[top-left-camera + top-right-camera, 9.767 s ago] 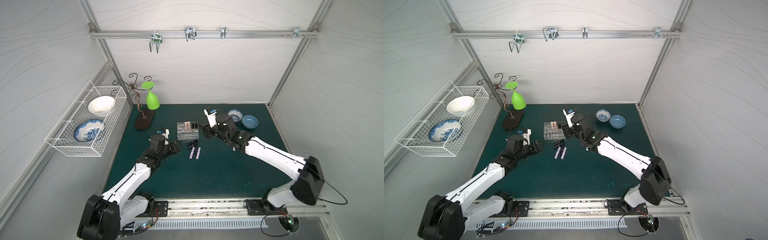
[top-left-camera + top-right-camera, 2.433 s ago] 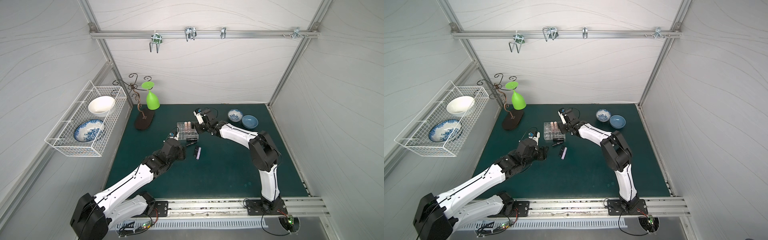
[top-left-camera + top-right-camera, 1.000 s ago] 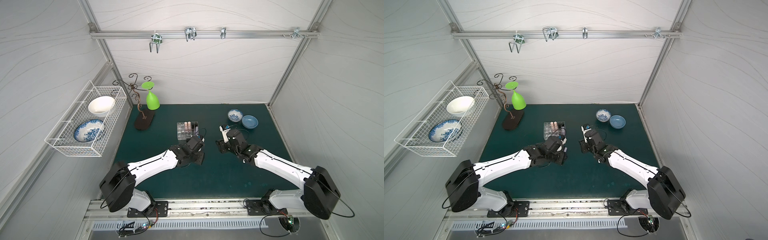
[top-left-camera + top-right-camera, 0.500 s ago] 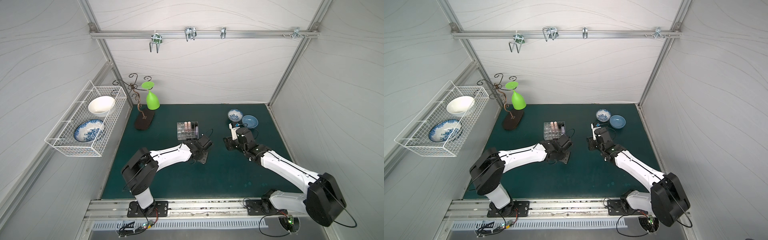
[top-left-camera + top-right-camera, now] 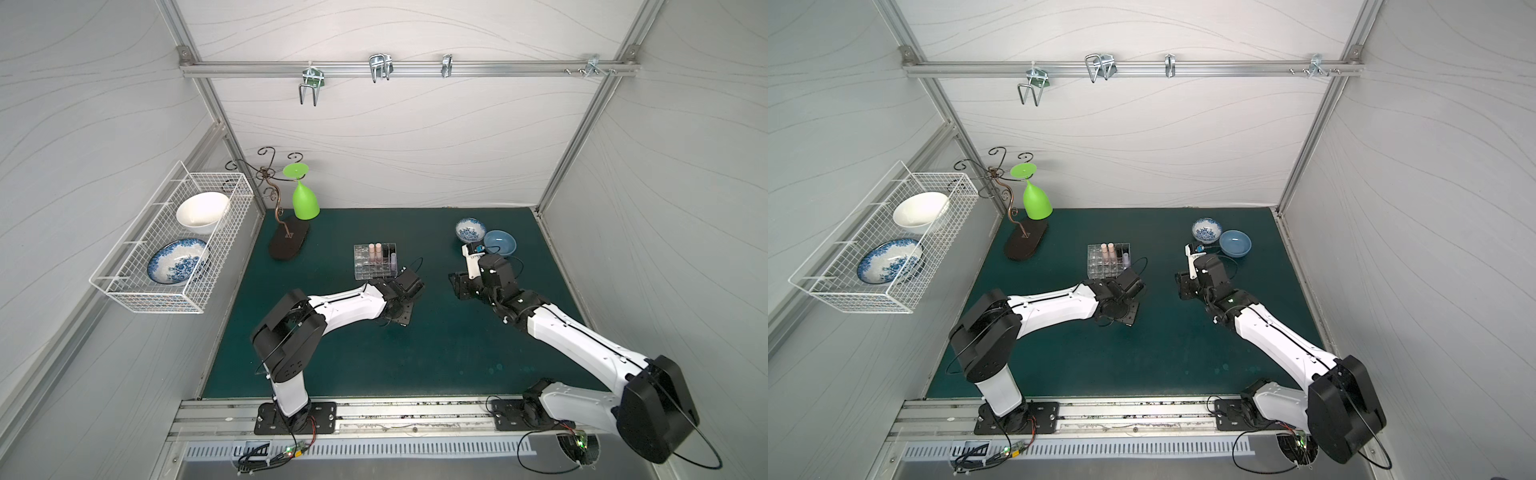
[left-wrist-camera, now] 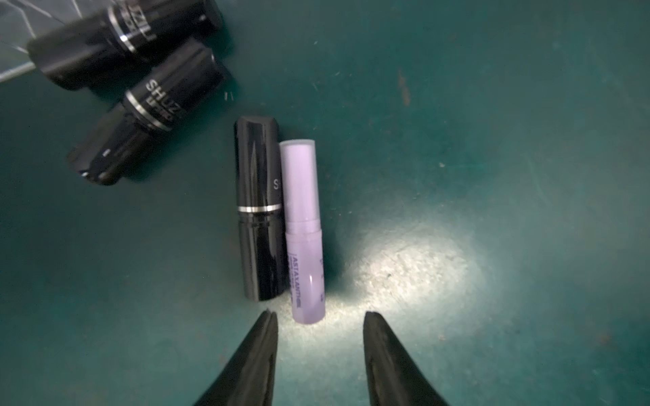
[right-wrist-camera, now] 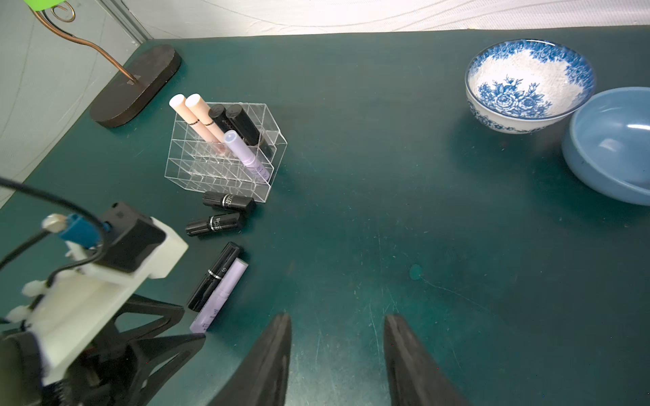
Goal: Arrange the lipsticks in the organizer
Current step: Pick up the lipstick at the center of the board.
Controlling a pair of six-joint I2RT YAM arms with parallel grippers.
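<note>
Green mat (image 5: 415, 353) inside a white-panelled booth, both arms reaching in from the near rail.

Clear acrylic organizer (image 7: 197, 172) stands toward the back of the mat, left of centre. Upright in its back cells: two pale pink tubes (image 7: 191, 119), two black tubes (image 7: 242, 123), and one row nearer, a lilac tube (image 7: 244, 153). The other cells hold nothing.

Four lipsticks lie loose on the mat in front of the organizer. Two black lipsticks (image 6: 154, 109) lie roughly parallel, the farther one just beside the organizer's front wall. Nearer the arms, a third black lipstick (image 6: 258, 211) and a lilac lipstick (image 6: 304, 239) lie side by side, touching along their length. In both top views the left arm hides this loose group.

Left gripper (image 6: 318, 314): low over the mat, jaws parted, nothing clamped. The lilac lipstick points straight at it, its near end just reaching into the gap between the fingertips (image 6: 269, 320), nearer the finger on the black lipstick's side. A sliver of mat shows on either side, so no contact.

Right gripper (image 7: 337, 316): jaws parted, empty, over bare mat, well apart from the loose lipsticks and right of the organizer.

Back right: blue-and-white floral bowl (image 7: 527, 84) just beside a plain blue bowl (image 7: 612, 144).
</note>
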